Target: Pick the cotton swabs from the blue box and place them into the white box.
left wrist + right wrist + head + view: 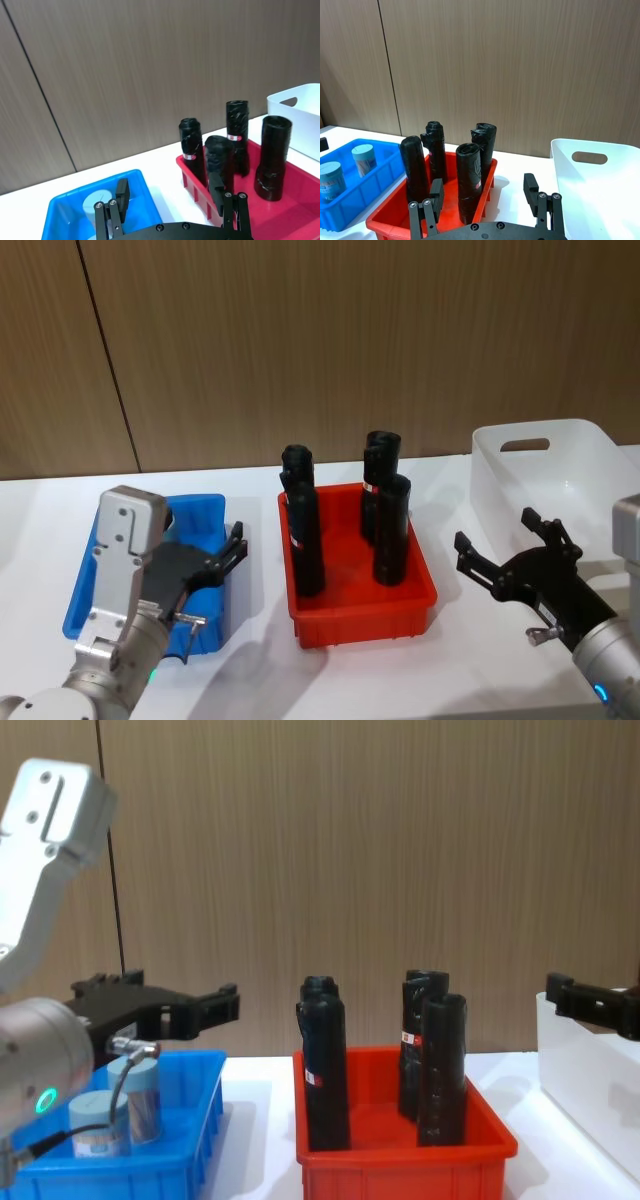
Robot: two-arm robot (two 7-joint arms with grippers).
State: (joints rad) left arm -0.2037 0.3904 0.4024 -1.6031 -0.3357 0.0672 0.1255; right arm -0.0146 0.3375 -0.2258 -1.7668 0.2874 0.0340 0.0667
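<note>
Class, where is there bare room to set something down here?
Bare table lies between the blue box and red bin, and before it. The white box looks empty. Crowded: red bin, packed with black cylinders; blue box, under the left gripper.

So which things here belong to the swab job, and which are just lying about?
In the job: cotton swabs, blue box, white box, left gripper open over the blue box, right gripper open by the white box.
Lying about: red bin, four black cylinders standing in it.
</note>
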